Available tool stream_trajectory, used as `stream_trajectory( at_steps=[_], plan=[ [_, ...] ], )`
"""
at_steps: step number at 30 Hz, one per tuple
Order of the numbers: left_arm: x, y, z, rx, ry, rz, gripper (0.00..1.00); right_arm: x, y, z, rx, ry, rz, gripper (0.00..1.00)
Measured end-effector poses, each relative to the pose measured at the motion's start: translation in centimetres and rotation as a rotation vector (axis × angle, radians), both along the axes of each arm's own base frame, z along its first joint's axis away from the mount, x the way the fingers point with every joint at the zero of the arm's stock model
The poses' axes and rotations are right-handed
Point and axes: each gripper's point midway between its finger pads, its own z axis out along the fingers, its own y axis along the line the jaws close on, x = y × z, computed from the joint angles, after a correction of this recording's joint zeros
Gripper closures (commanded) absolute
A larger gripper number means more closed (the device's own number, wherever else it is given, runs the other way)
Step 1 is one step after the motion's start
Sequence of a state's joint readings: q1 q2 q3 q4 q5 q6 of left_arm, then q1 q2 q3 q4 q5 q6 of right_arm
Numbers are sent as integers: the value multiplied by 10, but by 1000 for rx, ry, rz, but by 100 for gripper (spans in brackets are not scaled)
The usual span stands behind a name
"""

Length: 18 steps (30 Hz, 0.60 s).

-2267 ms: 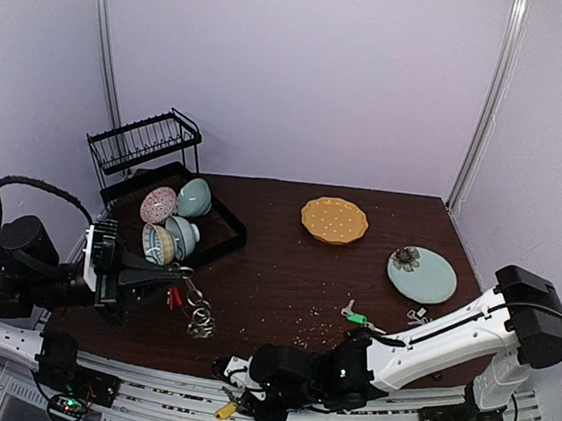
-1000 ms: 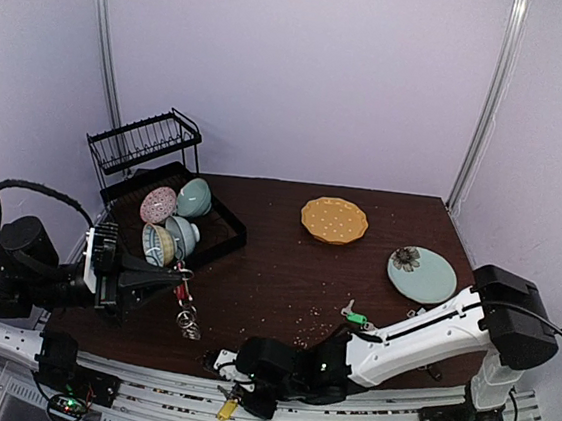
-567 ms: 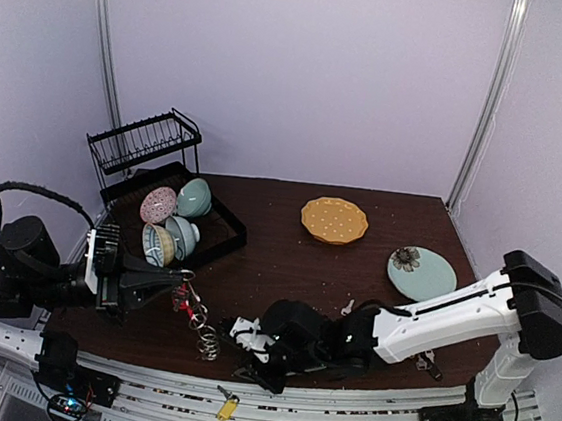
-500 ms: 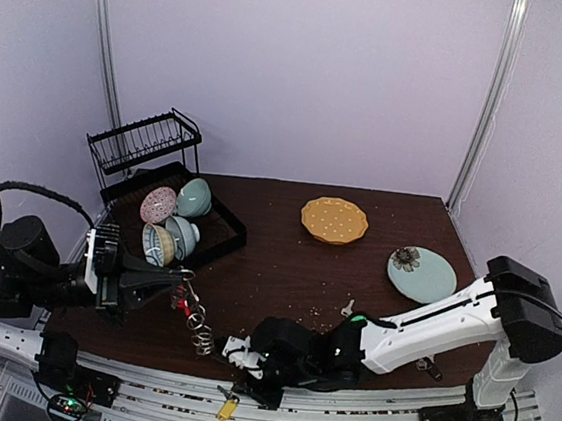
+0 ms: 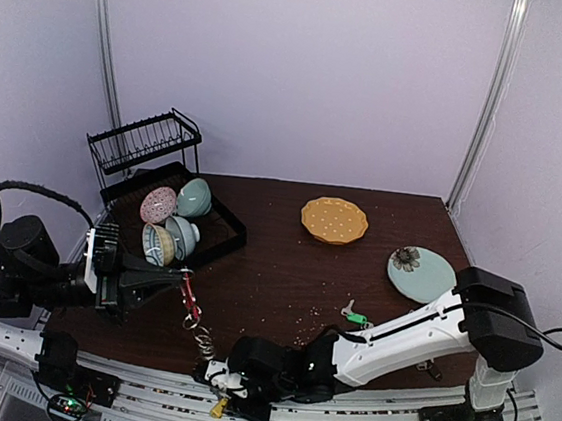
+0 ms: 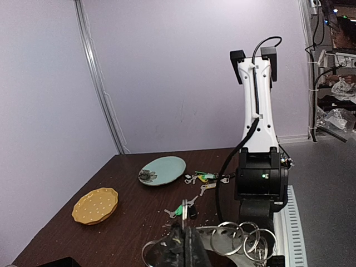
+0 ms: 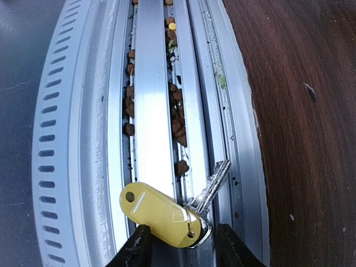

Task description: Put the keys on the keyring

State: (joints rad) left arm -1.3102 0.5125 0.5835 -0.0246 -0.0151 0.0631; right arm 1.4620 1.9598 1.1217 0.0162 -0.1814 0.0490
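what changed: a moment ago the right gripper (image 7: 182, 236) was up over the desk (image 5: 276, 260) with nothing in it. Now it's back down past the near edge, and the jaws have gone from shut to spread.
yellow-tagged key (image 7: 161, 216): has shifted a little left. It's lying in a groove of the aluminium rail (image 7: 150, 111) just off the desk's front edge, among some brown crumbs.
what that means: looks to me like a missed grab and a second go. This key isn't on the ring yet.
right jaws: wide, one finger either side of the tag's key end. The key sits between them, and as far as I can see it isn't pinched.
right arm pose: stretched low from its base on the right, reaching left along the front edge, wrist aimed down at the rail.
left jaws: clamped shut on the keyring (image 5: 191, 302).
left arm pose: left gripper (image 5: 180, 276) parked over the desk's front-left, forearm roughly level and pointing right. The silver loops (image 5: 205, 341) dangle towards the right gripper.
other keys: green-tagged key (image 5: 355, 319) is on the desk near the right, with a few more beside the pale green plate (image 6: 162, 169).
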Motion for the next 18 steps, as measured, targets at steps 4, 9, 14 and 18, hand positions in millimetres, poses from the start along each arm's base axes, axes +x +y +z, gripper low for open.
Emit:
stream_trajectory(
  at_steps=[4,9,14,18],
  plan=[
    [0,0,0,0,-1,0,100,-1,11,0,14,4,14,57],
    [0,0,0,0,-3,0,100,1,19,-1,-8,18,34,72],
    [0,0,0,0,-3,0,100,11,30,5,32,14,30,84],
    [0,0,0,0,-3,2,100,12,29,4,29,10,34,97]
  ],
)
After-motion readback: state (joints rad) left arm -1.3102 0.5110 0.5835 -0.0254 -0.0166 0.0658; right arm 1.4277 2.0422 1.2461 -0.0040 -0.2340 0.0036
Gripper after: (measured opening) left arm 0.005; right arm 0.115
